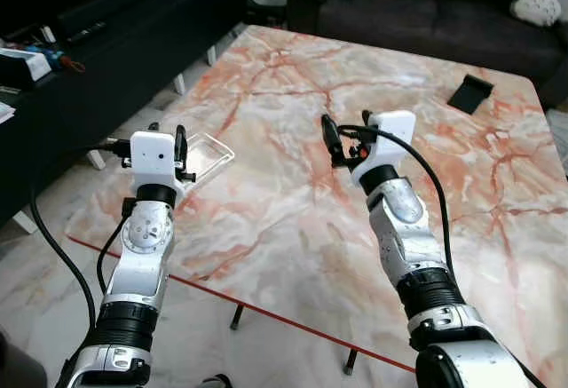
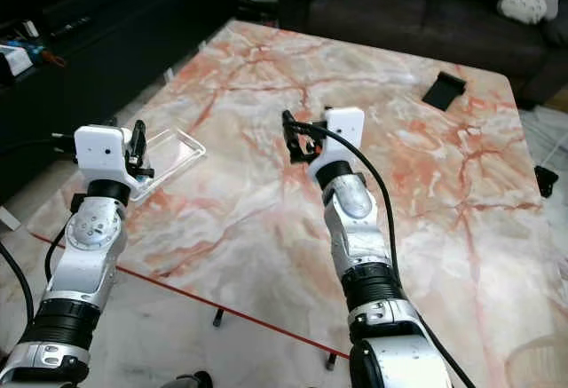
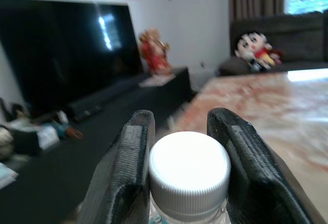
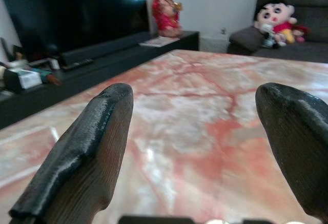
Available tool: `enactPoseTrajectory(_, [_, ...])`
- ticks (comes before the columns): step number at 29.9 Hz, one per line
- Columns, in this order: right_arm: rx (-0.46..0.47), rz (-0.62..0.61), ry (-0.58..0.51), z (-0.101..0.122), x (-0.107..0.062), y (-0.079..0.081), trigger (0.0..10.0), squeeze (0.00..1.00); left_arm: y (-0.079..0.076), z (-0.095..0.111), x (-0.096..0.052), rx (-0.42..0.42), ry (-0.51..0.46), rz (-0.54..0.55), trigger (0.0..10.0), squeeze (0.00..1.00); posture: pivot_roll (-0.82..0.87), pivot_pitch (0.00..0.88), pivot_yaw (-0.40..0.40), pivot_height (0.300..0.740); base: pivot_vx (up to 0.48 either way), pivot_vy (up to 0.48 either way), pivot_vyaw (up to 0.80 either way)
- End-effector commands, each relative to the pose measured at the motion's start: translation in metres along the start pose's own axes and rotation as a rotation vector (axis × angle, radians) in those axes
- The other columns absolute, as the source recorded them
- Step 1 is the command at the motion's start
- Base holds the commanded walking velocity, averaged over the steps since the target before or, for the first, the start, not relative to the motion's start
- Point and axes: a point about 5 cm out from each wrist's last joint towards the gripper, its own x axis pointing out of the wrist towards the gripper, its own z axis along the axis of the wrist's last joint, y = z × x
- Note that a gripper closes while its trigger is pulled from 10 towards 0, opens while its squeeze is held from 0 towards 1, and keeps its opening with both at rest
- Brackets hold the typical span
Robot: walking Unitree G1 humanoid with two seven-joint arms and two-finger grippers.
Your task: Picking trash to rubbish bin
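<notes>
The left gripper (image 3: 187, 178) had its two fingers (image 3: 128, 172) pressed against a white screw cap (image 3: 188, 168), holding what looked like a clear plastic bottle by its neck at the left edge of the marble table (image 1: 293, 184). In the head views a clear, flattened body (image 1: 206, 154) showed just beyond that wrist, a separate plastic tray lying on the table, though the outline was hard to read. The right gripper (image 4: 200, 147) hovered over the middle of the table, fingers spread wide and empty.

To carry well, the grip needed to stay square on the ribbed cap, since a light bottle can swing or slip out. The table edge lay directly under the left arm, with open floor on that side, a dark TV cabinet (image 1: 106, 42) further left and a sofa (image 1: 426, 2) beyond the table. Part of what looked like a dark bin was visible at the bottom left corner of the left head view.
</notes>
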Motion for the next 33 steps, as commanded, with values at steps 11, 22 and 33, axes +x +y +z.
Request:
enactPoseTrajectory(11, [0.002, -0.021, -0.055, 0.010, 0.006, -0.003, 10.0, 0.00, 0.001, 0.019, 0.007, 0.007, -0.055, 0.036, 10.0, 0.00, 0.05, 0.015, -0.052, 0.740, 0.000, 0.000, 0.00])
enactPoseTrajectory(22, [-0.002, -0.023, -0.066, 0.013, 0.009, -0.005, 10.0, 0.00, -0.004, 0.015, 0.000, -0.011, -0.028, 0.041, 10.0, 0.00, 0.04, 0.029, -0.060, 0.740, 0.000, 0.000, 0.00])
enactPoseTrajectory(33, [-0.005, -0.023, -0.061, 0.011, 0.007, -0.006, 10.0, 0.00, -0.007, 0.013, 0.000, -0.018, -0.017, 0.031, 10.0, 0.00, 0.04, 0.038, -0.062, 0.740, 0.000, 0.000, 0.00])
